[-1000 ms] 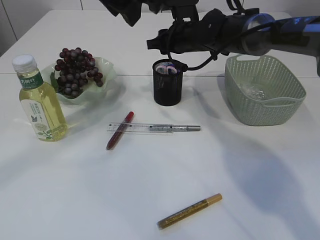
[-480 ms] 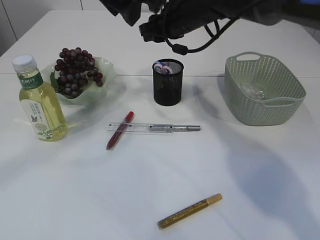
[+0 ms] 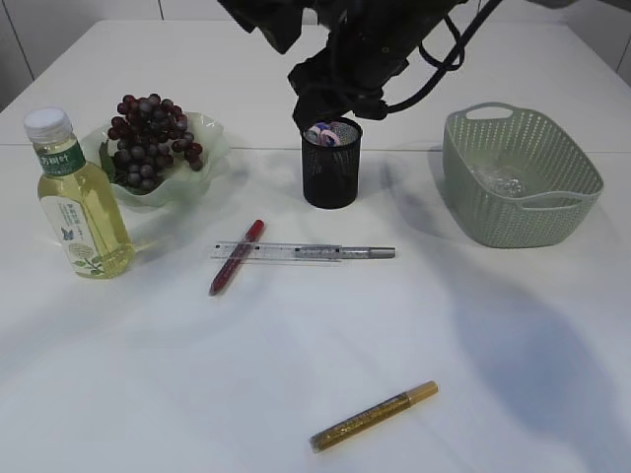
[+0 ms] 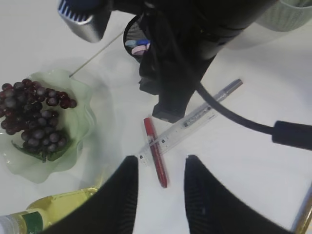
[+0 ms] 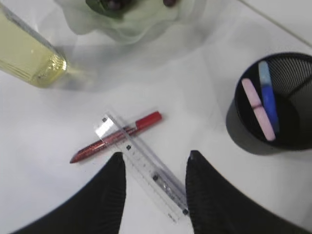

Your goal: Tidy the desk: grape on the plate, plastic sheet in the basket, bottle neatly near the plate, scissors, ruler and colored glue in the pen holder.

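Note:
Both grippers hang high above the desk. My right gripper (image 5: pixel 155 158) is open and empty over the clear ruler (image 5: pixel 141 163), which lies across a red glue pen (image 5: pixel 117 136). My left gripper (image 4: pixel 160 163) is also open and empty, above the same red glue pen (image 4: pixel 155 151). Pink and blue scissors handles (image 3: pixel 323 133) stick out of the black mesh pen holder (image 3: pixel 331 182). The grape bunch (image 3: pixel 150 138) lies on the green plate (image 3: pixel 212 133), with the bottle (image 3: pixel 79 197) beside it. A gold glue pen (image 3: pixel 375 416) lies near the front. The plastic sheet (image 3: pixel 498 179) is in the basket (image 3: pixel 520 222).
A silver pen (image 3: pixel 360 253) lies under the ruler's right end. The right arm (image 4: pixel 185 58) crosses under the left wrist camera, just above the pen holder. The basket stands at the right, the bottle at the left edge.
The right arm has moved in close to the pen holder, now hanging over the holder's rim. The scissors stay in the holder. Nothing on the desk has moved.

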You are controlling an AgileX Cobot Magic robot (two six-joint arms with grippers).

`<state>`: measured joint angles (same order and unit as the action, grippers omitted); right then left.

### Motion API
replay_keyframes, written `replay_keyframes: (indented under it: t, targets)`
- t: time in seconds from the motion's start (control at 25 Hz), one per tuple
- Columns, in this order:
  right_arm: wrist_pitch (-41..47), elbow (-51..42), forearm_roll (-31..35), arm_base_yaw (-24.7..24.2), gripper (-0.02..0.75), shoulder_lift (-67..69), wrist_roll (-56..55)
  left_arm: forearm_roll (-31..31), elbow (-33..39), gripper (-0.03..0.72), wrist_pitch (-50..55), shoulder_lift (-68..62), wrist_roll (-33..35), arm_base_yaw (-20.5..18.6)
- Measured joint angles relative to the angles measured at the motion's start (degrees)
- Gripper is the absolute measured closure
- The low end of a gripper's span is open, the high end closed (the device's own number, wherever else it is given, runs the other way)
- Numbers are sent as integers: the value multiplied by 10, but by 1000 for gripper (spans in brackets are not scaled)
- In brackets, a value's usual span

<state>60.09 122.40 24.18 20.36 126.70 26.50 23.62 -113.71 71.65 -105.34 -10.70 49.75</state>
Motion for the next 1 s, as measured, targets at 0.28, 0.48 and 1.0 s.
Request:
replay_keyframes:
  t: [0.28, 0.48, 1.0]
  targets:
    - [61, 1, -63, 0, 255, -22, -97, -4, -6, 449, 1, 32, -52, 35]
    - [104, 1, -70, 0, 234, -24, -116, -81, -52, 449, 6, 71, -92, 36]
    - [110, 1, -64, 31, 233, -53, -124, -189, -72, 423, 12, 238, -65, -124]
